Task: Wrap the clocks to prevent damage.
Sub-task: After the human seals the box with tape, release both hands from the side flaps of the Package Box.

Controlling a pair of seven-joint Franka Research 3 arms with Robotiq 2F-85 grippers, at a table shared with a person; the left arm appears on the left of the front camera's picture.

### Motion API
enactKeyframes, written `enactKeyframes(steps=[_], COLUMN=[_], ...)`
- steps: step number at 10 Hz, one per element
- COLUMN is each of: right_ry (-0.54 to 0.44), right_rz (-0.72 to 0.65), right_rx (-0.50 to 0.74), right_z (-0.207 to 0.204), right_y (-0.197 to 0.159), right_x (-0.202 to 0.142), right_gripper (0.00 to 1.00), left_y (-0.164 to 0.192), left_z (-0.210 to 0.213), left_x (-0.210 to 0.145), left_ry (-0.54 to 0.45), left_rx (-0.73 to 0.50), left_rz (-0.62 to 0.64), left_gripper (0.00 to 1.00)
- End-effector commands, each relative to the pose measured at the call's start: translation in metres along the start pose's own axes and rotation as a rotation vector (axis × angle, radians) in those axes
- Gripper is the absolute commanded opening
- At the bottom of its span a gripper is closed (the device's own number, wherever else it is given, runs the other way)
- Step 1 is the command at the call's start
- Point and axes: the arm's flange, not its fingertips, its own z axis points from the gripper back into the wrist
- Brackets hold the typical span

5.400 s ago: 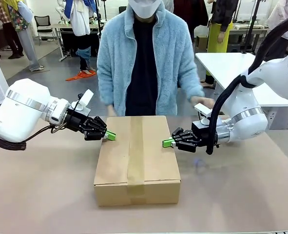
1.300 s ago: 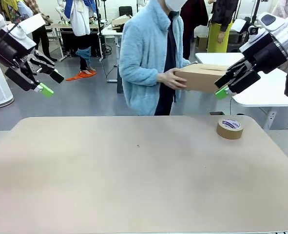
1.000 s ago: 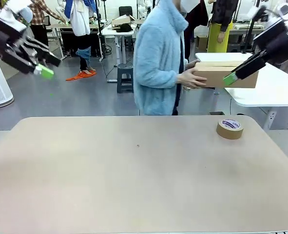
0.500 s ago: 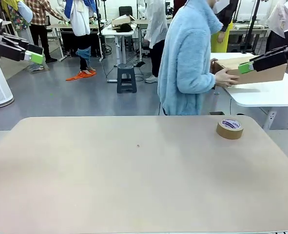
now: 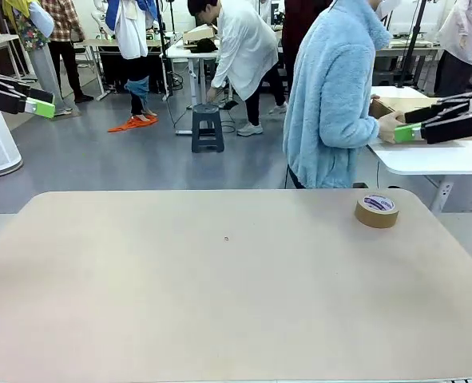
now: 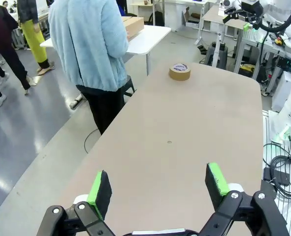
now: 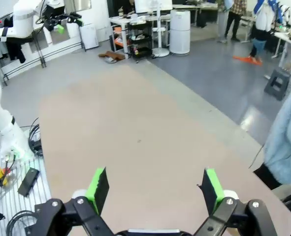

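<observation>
left gripper (image 5: 36, 102): raised at the far left edge, well above the table (image 5: 220, 303). Jaws wide apart, nothing between them (wrist view (image 6: 157, 184)).
tape (image 5: 377, 211): on the table's far right side, far ahead of the left gripper in its wrist view (image 6: 179, 72), below the right one.
person (image 5: 331, 96): turned away toward the white side table (image 5: 443, 155).
box (image 5: 391, 106): on that side table under the person's hand (image 5: 389, 126), just left of the right gripper.
right gripper (image 5: 407, 126): raised at the right edge, by the box. Jaws wide apart, holding nothing (wrist view (image 7: 156, 184)).
clocks: can't tell where.

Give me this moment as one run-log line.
left gripper: open, raised | right gripper: open, raised | cardboard box: person setting on side table | tape roll: on table
</observation>
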Motion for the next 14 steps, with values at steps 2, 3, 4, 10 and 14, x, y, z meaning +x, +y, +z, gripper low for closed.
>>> enactKeyframes(steps=[2, 3, 4, 10, 14], right_ry=[0.047, 0.042, 0.021, 0.033, 0.033], right_rz=[-0.014, -0.013, -0.002, -0.011, -0.011], right_rx=[0.035, 0.04, 0.069, 0.039, 0.039], right_z=[0.0049, 0.0051, 0.0058, 0.0024, 0.0024], right_y=[-0.005, -0.0057, -0.0074, -0.0021, -0.0021], right_x=[0.0055, 0.0059, 0.0067, -0.0003, -0.0003], right_gripper=[1.0, 1.0, 1.0, 1.0, 1.0], left_y=[-0.0023, -0.0036, -0.0043, -0.0085, -0.0085], left_z=[-0.0048, -0.0067, -0.0071, -0.0083, -0.0083], left_x=[0.0009, 0.0024, 0.0017, 0.0012, 0.0012], left_ry=[0.014, 0.019, 0.031, 0.005, 0.005], left_rx=[-0.113, -0.144, -0.157, -0.097, -0.097], left_rz=[-0.087, -0.111, -0.125, -0.061, -0.061], left_gripper=[1.0, 1.0, 1.0, 1.0, 1.0])
